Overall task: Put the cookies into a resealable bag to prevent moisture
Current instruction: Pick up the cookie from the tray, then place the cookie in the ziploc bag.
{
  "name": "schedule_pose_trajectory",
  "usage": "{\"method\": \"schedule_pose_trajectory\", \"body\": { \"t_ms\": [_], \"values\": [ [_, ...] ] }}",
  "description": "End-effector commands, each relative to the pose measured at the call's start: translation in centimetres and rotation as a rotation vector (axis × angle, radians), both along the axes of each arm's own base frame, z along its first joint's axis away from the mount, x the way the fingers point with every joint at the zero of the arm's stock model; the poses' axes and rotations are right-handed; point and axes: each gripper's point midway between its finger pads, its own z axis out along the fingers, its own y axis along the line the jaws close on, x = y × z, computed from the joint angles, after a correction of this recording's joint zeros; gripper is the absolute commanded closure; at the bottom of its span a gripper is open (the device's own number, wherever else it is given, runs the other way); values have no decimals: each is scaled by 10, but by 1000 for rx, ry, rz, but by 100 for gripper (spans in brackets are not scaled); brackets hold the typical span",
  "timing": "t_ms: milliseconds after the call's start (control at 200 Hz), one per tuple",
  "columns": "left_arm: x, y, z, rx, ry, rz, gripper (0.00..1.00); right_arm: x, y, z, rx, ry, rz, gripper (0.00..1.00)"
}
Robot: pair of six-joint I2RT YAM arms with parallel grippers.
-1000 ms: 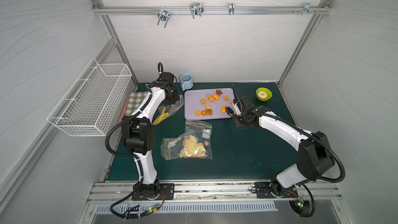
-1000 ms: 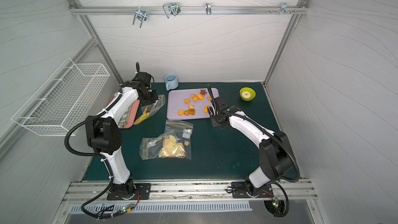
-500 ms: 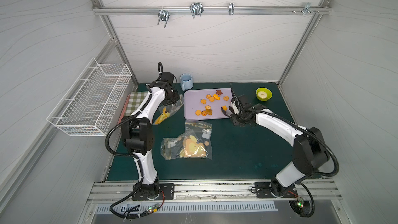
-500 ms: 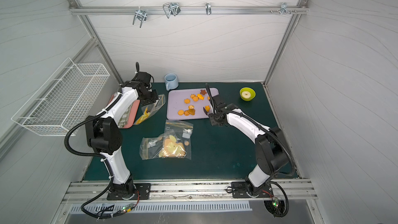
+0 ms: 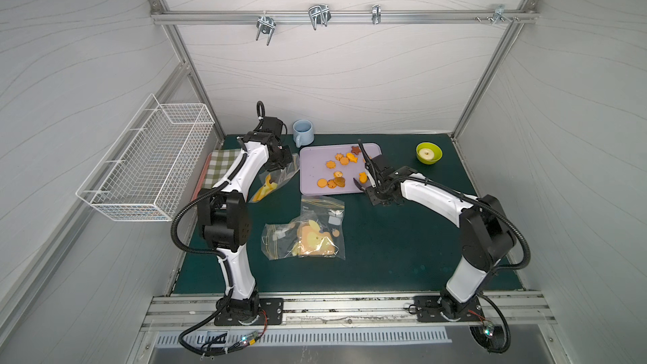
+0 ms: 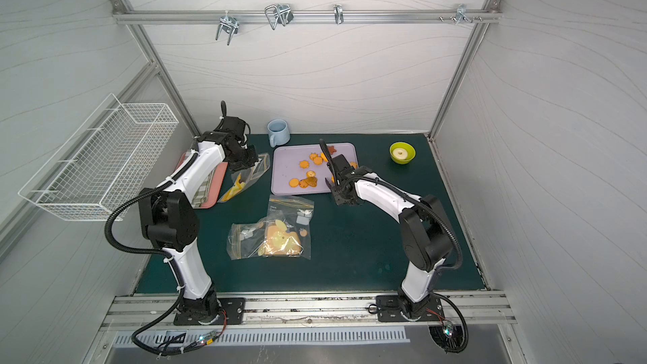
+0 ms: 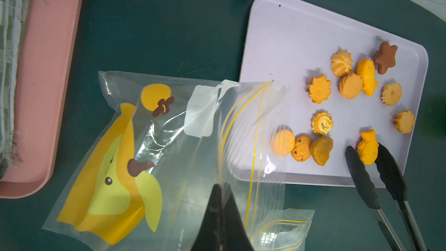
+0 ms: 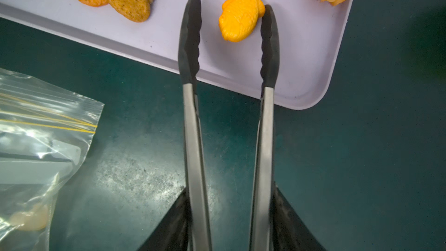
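Cookies: about a dozen small orange shapes, one brown star, loose over the tray's middle and right. Resealable bag: clear, yellow print, by the tray's left edge.

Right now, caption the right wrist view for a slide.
Tongs in the right claw, tips apart, bracket a fish cookie on the lilac tray.

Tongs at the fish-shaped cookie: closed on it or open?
Open. In the right wrist view the tongs straddle the fish cookie; bare tray shows between one tip and it.

Overhead pair; wrist close-ups sharing cookies
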Motion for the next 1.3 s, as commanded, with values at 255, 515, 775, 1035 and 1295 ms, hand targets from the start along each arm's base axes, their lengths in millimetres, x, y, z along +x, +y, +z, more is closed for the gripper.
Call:
{"method": "schedule_pose_trajectory", "body": {
  "t_ms": [255,515,775,1035,1295],
  "values": [
    [4,-4,14,-39,-44,-11,100,9,-4,-1,-52,-11,-17,57],
    [5,-11,18,-75,-57,-36,100,7,-9,16,-9,-49,-47,62],
    [7,-20,13,-116,-50,-53,100,5,-23,46,108,-100,-112,64],
    [9,-32,14,-179,-61,-78,100,1,-7,75,248,-112,-61,64],
    [9,-40,15,-205,-67,-99,100,-14,65,123,413,-126,145,64]
  ]
}}
